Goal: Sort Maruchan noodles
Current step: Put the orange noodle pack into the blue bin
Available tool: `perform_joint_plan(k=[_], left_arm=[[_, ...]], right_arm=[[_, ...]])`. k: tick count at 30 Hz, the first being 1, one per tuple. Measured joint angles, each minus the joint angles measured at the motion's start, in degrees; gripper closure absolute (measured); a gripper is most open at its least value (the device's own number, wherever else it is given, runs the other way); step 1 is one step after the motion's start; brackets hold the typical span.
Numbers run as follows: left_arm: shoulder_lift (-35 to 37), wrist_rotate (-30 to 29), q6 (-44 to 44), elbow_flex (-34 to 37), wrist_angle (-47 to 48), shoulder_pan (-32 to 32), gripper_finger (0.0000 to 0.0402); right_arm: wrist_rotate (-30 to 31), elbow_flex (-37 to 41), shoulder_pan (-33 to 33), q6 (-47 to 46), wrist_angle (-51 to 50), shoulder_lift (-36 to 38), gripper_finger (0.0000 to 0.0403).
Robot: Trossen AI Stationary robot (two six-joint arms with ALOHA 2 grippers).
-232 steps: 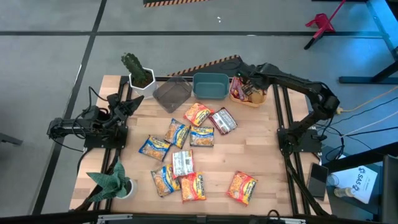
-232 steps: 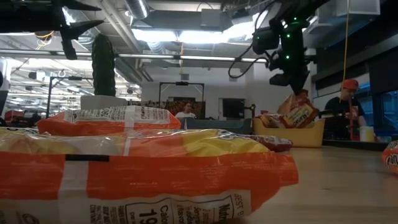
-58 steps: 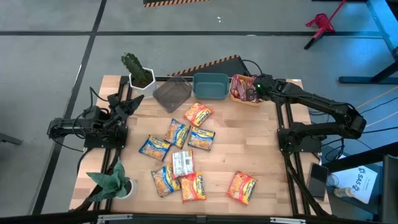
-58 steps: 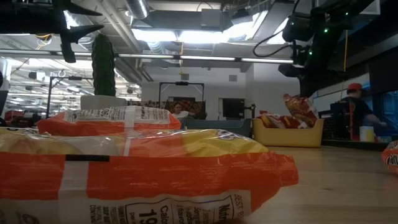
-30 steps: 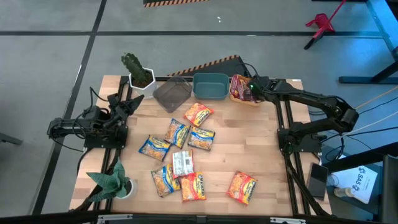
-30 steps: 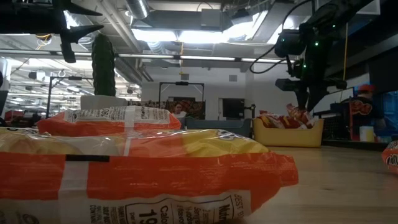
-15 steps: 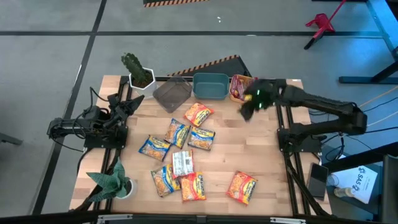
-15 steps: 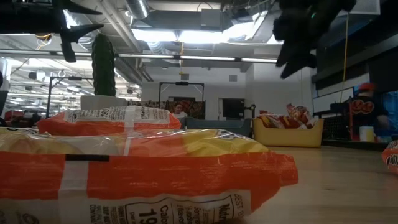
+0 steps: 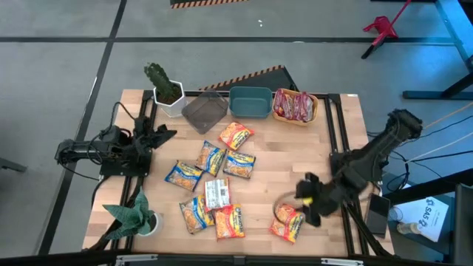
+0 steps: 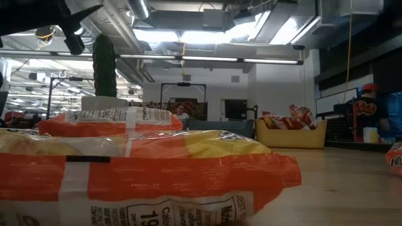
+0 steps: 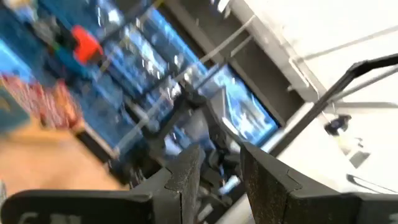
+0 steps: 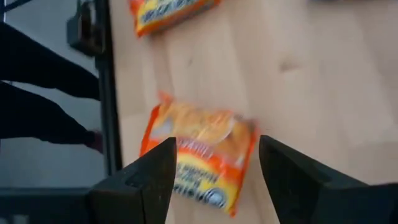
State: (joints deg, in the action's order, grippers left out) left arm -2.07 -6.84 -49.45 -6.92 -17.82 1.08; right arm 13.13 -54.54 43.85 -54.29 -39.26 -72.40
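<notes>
Several Maruchan noodle packets lie flat on the wooden table [image 9: 295, 159], among them orange ones [image 9: 236, 135] [image 9: 230, 222] and a silver-white one [image 9: 216, 193]. My right gripper [image 9: 307, 201] hovers open near the table's near right corner, just above an orange packet [image 9: 288, 223]. In the right wrist view that packet [image 12: 199, 155] lies on the table below the gap between the two fingers of my right gripper [image 12: 216, 142], untouched. My left gripper [image 9: 164, 133] is moving, open, at the table's left side, holding nothing [image 11: 221, 168].
Along the far edge stand a grey bin [image 9: 205, 111], a teal bin [image 9: 250, 102] and a yellow bin [image 9: 295, 106] with red packets in it. A cactus pot [image 9: 164, 92] stands far left and a leafy plant [image 9: 133, 214] near left. A person's dark legs [image 12: 43, 93] show beyond the near edge.
My right gripper has swung from over the yellow bin at the far edge toward the near edge, and now hangs above the orange packet at the near right. The red packets stay in the bin. My left gripper has turned a little toward the near edge.
</notes>
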Motion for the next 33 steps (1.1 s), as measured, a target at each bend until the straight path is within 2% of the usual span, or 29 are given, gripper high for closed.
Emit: perform_joint_plan(k=[4,7,13,22,24,28,33], left_arm=[[-3.81,1.76,-1.53,-4.07,5.84,0.01,0.0292],[-9.82,3.19,-1.48,-9.6,12.9,-0.02,0.0292],[-27.76,6.81,-1.27,-21.66,16.81,-1.78,0.0292],[-58.19,8.07,-0.47,-36.89,17.2,-10.62,0.0292],[-63.58,7.93,1.93,-40.02,17.08,-12.12,0.0292],[-72.02,6.37,6.83,-45.5,14.97,-14.4,0.0292],[-80.83,4.82,10.05,-51.15,12.76,-15.88,0.0292]], right_arm=[[1.58,0.0,6.78,-5.07,-0.4,-2.32,0.0189],[1.43,0.0,10.3,-7.03,-0.19,-4.0,0.0189],[1.36,0.0,15.46,-9.76,0.61,-5.47,0.0189],[4.83,0.0,20.74,-15.92,0.62,-9.8,0.0189],[6.98,0.0,20.86,-14.09,0.74,-11.37,0.0189],[8.88,0.0,20.48,-4.77,2.04,-14.69,0.0189],[7.26,0.0,19.38,2.32,2.21,-19.37,0.0189]])
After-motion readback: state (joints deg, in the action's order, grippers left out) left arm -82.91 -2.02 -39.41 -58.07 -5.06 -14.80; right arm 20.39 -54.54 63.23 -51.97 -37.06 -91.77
